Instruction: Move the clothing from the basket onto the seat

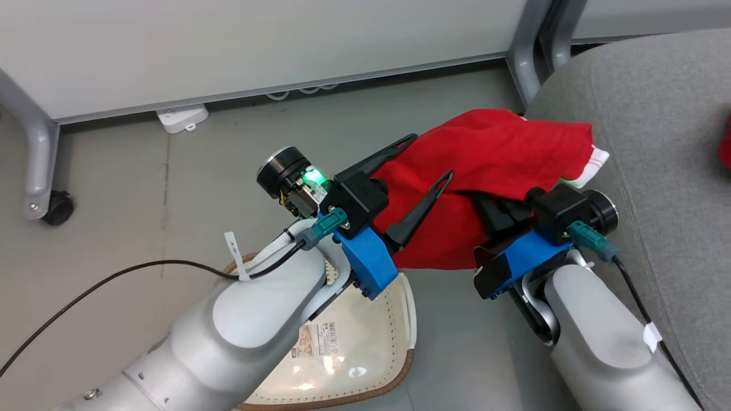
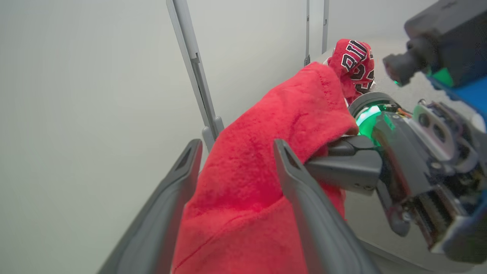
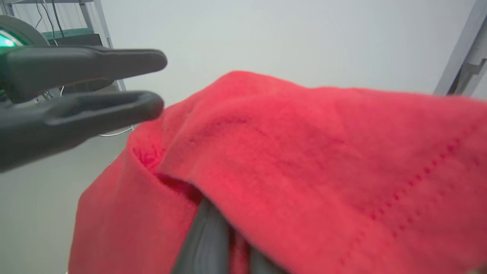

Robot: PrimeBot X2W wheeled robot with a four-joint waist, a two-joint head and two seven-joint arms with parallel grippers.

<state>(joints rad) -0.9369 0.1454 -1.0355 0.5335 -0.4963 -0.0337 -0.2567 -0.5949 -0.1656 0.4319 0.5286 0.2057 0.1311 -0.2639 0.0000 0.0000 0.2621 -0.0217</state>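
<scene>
Right gripper [image 1: 498, 212] has its jaws pressed together, pinching the plain red garment [image 1: 491, 148], fingers mostly buried in the fabric. Garment held in the air above the floor [image 1: 143, 188], beyond the basket [image 1: 402, 319], far end reaching the edge of the grey seat [image 1: 657, 142]. Left gripper [image 1: 431, 155] has its jaws spread, cloth bulging between the fingers, not squeezed. Lettered red jersey [image 2: 355, 62] lies just past the garment; contact unclear.
</scene>
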